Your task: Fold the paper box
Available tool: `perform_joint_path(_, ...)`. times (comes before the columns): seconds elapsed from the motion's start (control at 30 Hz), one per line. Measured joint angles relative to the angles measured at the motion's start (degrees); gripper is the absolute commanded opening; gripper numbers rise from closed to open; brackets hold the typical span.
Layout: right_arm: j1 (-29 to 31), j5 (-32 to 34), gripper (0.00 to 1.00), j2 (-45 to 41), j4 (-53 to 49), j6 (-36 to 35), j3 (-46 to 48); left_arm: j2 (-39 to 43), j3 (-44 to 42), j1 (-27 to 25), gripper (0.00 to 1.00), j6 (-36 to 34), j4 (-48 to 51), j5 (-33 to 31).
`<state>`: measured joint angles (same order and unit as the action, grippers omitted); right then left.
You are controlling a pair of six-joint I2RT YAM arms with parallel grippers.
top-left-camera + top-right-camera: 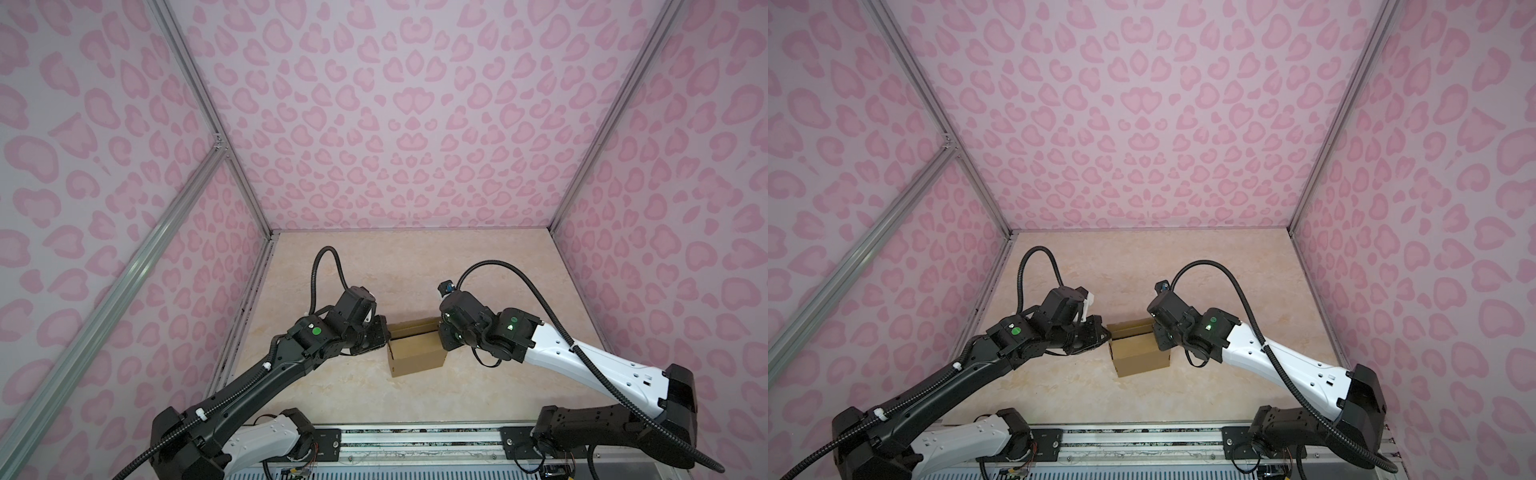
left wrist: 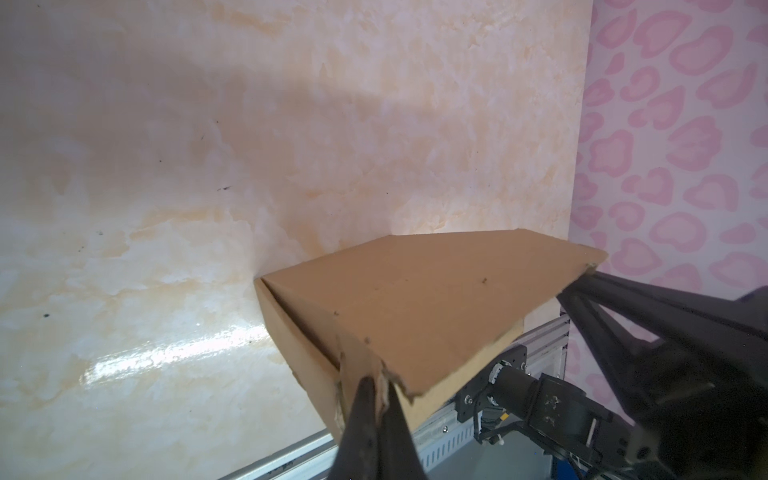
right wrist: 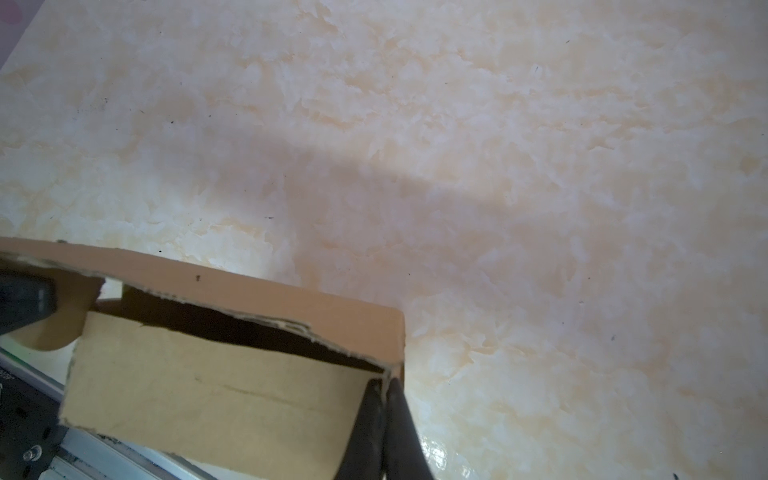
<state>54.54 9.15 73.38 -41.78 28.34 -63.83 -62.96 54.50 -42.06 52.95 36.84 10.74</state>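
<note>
A grey aluminium rail [image 1: 415, 441] runs along the front edge of the beige, marble-patterned desk [image 1: 395, 266] and carries both arm bases. Farther in, around the middle of the desk and about midway between its left and right edges, is the plain brown kraft cardboard paper box [image 1: 417, 353], folded into a small open-topped shape. Its open side faces up. Its long axis lies roughly along the front edge, with the right end turned slightly toward the back. I cannot tell whether its base rests on the desk or hangs just above it.

The left gripper [image 1: 384, 332] meets the box's left end. In the left wrist view its black fingers [image 2: 365, 415] are pressed together on a frayed upper corner of the cardboard. The right gripper [image 1: 443, 338] holds the right end likewise, and in the right wrist view its fingers [image 3: 365, 415] pinch the thin wall at a top corner. A round green dot [image 1: 316, 331] marks the left arm's wrist link.

Beyond the box, open desk surface stretches to the back edge, with free room on both sides. Pink heart-spotted wall panels [image 1: 395, 124] in aluminium framing close off the left, right and back edges.
</note>
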Motion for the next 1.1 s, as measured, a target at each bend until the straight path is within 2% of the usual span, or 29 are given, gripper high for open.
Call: perform_joint_path(1.1, -0.94, -5.42, 0.06, -1.92, 0.79, 2.12, 1.46, 5.42, -6.01, 0.0, 0.06, -3.56, -4.33, -0.09)
